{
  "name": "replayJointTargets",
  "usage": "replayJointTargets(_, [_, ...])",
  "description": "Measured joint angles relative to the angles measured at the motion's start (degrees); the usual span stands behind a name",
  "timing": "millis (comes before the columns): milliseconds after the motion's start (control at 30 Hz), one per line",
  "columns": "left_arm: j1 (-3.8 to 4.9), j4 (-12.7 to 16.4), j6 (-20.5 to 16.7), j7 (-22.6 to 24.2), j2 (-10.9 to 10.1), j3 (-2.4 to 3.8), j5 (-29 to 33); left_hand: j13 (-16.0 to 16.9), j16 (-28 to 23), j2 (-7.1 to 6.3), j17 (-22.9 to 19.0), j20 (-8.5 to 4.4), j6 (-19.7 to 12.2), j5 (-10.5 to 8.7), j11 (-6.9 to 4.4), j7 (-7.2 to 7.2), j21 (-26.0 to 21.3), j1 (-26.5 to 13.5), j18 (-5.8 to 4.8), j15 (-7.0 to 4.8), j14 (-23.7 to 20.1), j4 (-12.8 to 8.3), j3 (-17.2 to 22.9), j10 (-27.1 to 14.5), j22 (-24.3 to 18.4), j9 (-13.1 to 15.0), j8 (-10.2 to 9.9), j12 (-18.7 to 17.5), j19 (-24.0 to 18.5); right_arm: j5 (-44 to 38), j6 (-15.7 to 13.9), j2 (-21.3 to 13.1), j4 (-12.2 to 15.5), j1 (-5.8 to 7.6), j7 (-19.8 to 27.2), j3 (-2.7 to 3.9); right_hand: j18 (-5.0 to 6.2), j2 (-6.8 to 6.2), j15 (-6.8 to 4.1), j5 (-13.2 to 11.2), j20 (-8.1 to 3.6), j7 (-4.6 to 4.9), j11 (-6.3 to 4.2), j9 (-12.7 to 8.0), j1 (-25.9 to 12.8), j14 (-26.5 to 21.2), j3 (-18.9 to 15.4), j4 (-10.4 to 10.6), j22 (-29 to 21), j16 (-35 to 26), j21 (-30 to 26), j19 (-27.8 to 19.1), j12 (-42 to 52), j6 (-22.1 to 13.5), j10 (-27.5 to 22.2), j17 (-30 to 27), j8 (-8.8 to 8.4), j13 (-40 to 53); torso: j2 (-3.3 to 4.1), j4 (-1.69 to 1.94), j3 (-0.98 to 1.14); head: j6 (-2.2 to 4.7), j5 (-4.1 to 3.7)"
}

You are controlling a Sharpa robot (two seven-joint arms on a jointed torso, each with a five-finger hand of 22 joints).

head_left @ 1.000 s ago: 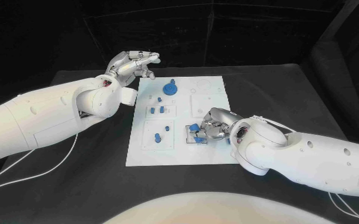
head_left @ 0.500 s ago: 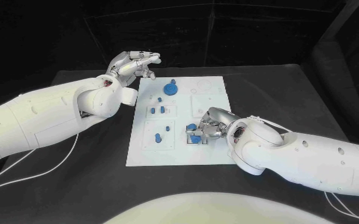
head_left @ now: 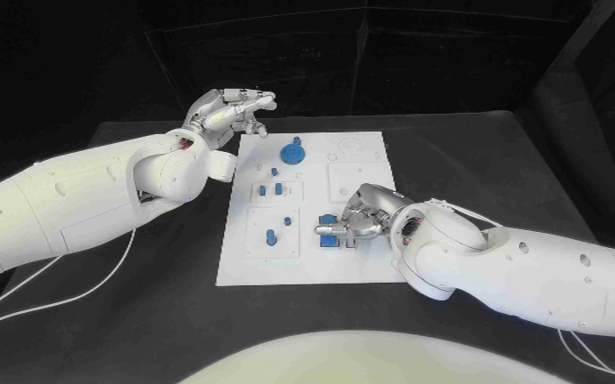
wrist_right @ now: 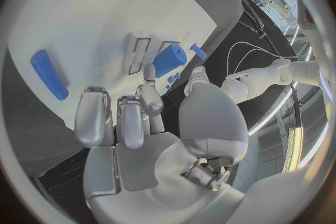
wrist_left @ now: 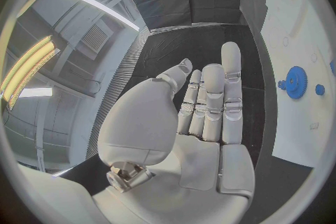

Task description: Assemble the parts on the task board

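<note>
Right hand works at the near part of the task board, left hand waits beyond it.

The right hand (head_left: 364, 213) rests its bent fingers (wrist_right: 150, 98) beside a blue cylinder part (wrist_right: 168, 59) on the white task board (head_left: 365, 148); whether it grips the part I cannot tell. The left hand (head_left: 228, 112) hangs over the black counter (head_left: 475, 148) with straight fingers (wrist_left: 231, 75), holding nothing, near the blue gear (head_left: 292, 151).
</note>
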Motion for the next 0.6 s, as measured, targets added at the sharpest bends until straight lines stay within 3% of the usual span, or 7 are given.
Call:
replayJointTargets(100, [0.0, 0.0, 0.0, 0.0, 0.0, 0.0, 0.0, 0.0, 0.0, 0.0, 0.0, 0.0, 0.0, 0.0, 0.0, 0.0, 0.0, 0.0, 0.0, 0.0, 0.0, 0.0, 0.0, 0.0, 0.0, 0.0, 0.0, 0.0, 0.0, -0.3, 0.0, -0.4, 0.4, 0.0, 0.1, 0.0, 0.0, 1.83, 0.0, 0.1, 0.0, -0.09, 0.0, 0.1, 3.4, 0.0, 1.7, -0.1, 0.0, 0.0, 0.0, 0.0, -0.3, -0.1, 0.0, 0.0, 0.0, 0.0, 0.0, 0.0, 0.02, -0.01, -0.03])
replayJointTargets(233, [0.0, 0.0, 0.1, 0.0, -0.1, 0.0, 0.0, 0.0, 0.0, 0.0, 0.0, 0.0, 0.0, 0.0, 0.0, 0.0, 0.0, 0.0, 0.0, 0.0, 0.0, 0.0, 0.0, 0.0, 0.0, 0.0, 0.0, 0.0, 0.0, -0.6, 0.0, -1.0, 1.2, 0.0, 0.6, 0.0, 0.0, 4.39, 0.23, 3.0, 0.0, 0.11, 0.0, 0.3, 9.3, -0.2, 3.2, -0.8, 0.0, 0.0, 0.0, 0.0, -0.3, -0.3, 0.0, 0.0, 0.0, 0.2, 0.0, -0.02, 0.03, -0.07, 0.02])
replayJointTargets(400, [0.0, 0.0, 0.1, -0.1, -0.1, 0.0, 0.0, 0.0, 0.0, 0.0, 0.0, 0.0, 0.0, 0.0, 0.0, 0.0, 0.0, 0.0, 0.0, 0.0, 0.0, 0.0, 0.0, 0.0, 0.0, 0.0, 0.0, 0.0, 0.0, -0.9, 0.0, -1.6, 2.1, 0.0, 1.6, 0.01, 0.0, 5.66, 0.23, 5.4, 0.0, 0.11, 0.0, 0.4, 14.4, -0.2, 3.8, -2.6, 0.3, 0.0, 0.0, 0.0, -0.3, -0.3, 0.0, 0.0, 0.0, 0.5, 0.01, -0.07, 0.03, -0.13, 0.12])
replayJointTargets(600, [0.0, 0.0, 0.1, -0.1, -0.1, 0.0, 0.0, 0.0, 0.0, 0.0, 0.0, 0.0, 0.0, 0.0, 0.0, 0.0, 0.0, 0.0, 0.0, 0.0, 0.0, 0.0, 0.0, 0.0, 0.0, 0.0, 0.0, 0.0, 0.0, -1.2, 0.1, -1.6, 2.0, 0.01, 2.2, 0.02, 0.0, 7.52, 0.24, 5.9, 0.0, 0.11, 0.0, 0.5, 18.1, -0.2, 4.4, -4.5, 0.4, 0.0, 0.0, 0.0, -0.3, -0.3, 0.0, 0.0, 0.0, 0.6, 0.01, -0.08, 0.02, -0.15, -0.06])
